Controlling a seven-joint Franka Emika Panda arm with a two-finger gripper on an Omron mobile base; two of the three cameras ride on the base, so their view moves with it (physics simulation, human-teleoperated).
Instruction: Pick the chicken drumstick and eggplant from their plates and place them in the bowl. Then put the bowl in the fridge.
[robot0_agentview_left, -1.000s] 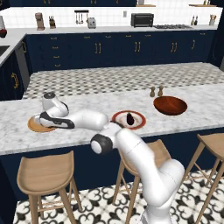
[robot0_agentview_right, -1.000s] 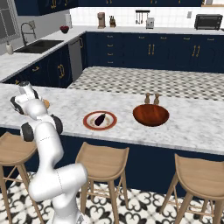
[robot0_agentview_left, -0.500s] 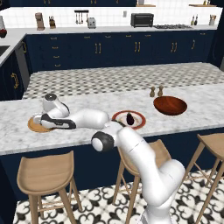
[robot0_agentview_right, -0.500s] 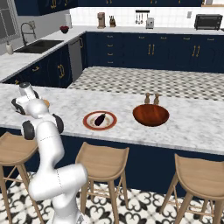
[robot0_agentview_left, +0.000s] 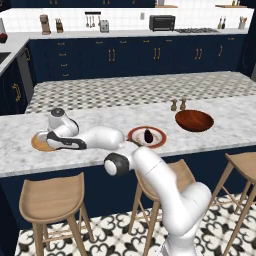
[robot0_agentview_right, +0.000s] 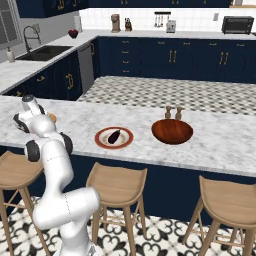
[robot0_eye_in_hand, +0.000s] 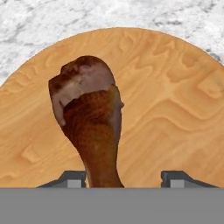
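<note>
The reddish-brown chicken drumstick lies on the wooden orange plate, thin end toward me. My gripper is lowered over that plate at the island's left end. It straddles the thin end with its jaws still apart: the left fingertip is beside the meat and a gap remains at the right one. The dark eggplant rests on the red-rimmed plate. The reddish bowl stands to the right, with nothing in it. The fridge is out of view.
Two small shakers stand just behind the bowl. Wooden stools line the near side of the marble island. A sink and navy cabinets sit beyond.
The hand has settled slightly lower over the orange plate and the jaws have narrowed around the drumstick's thin end. Plates, eggplant and bowl have not moved.
</note>
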